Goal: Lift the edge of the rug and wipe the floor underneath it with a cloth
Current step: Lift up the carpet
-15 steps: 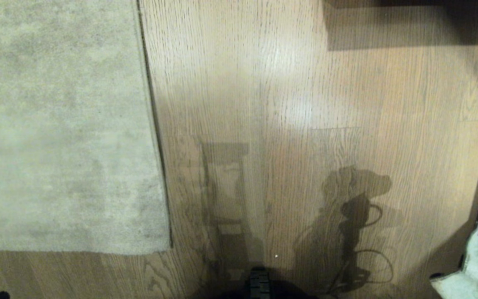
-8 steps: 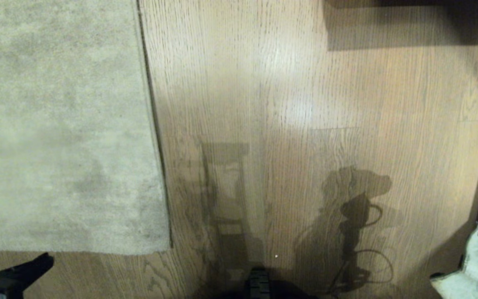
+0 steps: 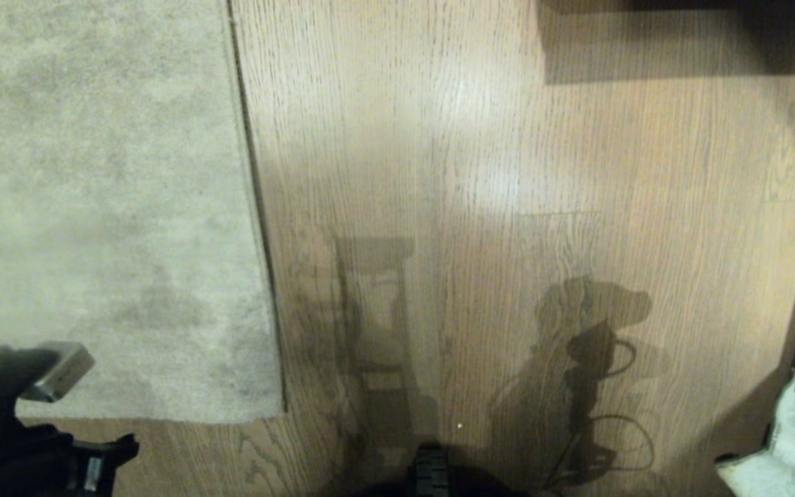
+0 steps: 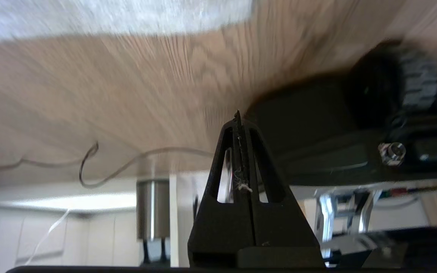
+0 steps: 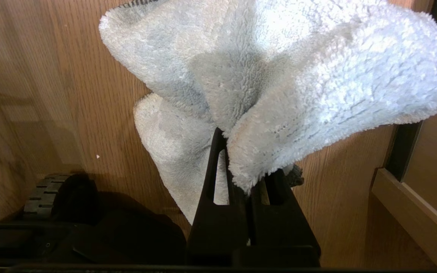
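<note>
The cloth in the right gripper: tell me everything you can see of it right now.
The cloth is a small, fluffy, pale blue-white rag that looks like microfibre, with a darker stitched hem at one corner. It is bunched, not spread: its folds fan out from the right gripper, whose shut fingers pinch it. It hangs above the floor, with no visible contact. In the head view it shows at the lower right edge.

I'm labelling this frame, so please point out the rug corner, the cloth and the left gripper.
rug corner [image 3: 270, 407], head view, on the pile just inside the near corner.
cloth [image 5: 355, 83], right wrist view, on the fluffy upper fold.
left gripper [image 4: 237, 117], left wrist view, at the shut fingertips.
</note>
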Robot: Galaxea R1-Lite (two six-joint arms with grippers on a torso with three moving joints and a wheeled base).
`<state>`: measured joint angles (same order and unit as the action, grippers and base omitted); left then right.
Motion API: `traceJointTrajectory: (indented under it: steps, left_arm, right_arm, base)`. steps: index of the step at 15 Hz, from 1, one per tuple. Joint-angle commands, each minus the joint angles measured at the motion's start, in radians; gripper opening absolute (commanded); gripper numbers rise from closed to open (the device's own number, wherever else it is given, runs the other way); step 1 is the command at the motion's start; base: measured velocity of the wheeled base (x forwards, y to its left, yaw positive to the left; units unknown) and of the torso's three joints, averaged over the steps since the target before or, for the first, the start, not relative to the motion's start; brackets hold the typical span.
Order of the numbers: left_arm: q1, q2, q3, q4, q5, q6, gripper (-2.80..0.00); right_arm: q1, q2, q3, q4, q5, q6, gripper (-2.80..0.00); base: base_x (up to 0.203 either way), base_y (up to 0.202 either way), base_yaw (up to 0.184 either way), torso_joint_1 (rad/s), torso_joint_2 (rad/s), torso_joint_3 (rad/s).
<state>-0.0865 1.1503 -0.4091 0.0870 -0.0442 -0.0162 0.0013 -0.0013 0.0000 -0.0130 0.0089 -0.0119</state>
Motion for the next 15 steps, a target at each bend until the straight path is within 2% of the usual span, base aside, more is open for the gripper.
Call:
traceJointTrajectory:
  steps: [1,4,7,8,15]
  left_arm:
    - [-0.014,0.078,-0.009,0.002,0.002,0.001,-2.8]
    - [-0.064,0.135,-0.025,-0.022,0.017,0.001,-2.8]
    - [-0.149,0.213,-0.046,-0.091,0.106,0.0,-2.8]
    - [-0.165,0.224,-0.046,-0.112,0.115,-0.001,-2.8]
    - [-0.253,0.31,-0.07,-0.128,0.119,-0.001,-2.8]
  right_arm:
    - [0.0,0.001,0.0,-0.001,0.0,0.0,-2.8]
    - [0.0,0.001,0.0,-0.001,0.0,0.0,-2.8]
    - [0.0,0.001,0.0,-0.001,0.0,0.0,-2.8]
    - [0.0,0.001,0.0,-0.001,0.0,0.0,-2.8]
    - [0.0,0.001,0.0,-0.001,0.0,0.0,-2.8]
  base:
    - [0.0,0.0,0.0,0.0,0.0,0.0]
    - [0.0,0.0,0.0,0.0,0.0,0.0]
    - [0.0,0.0,0.0,0.0,0.0,0.0]
    - [0.0,0.0,0.0,0.0,0.0,0.0]
    - [0.0,0.0,0.0,0.0,0.0,0.0]
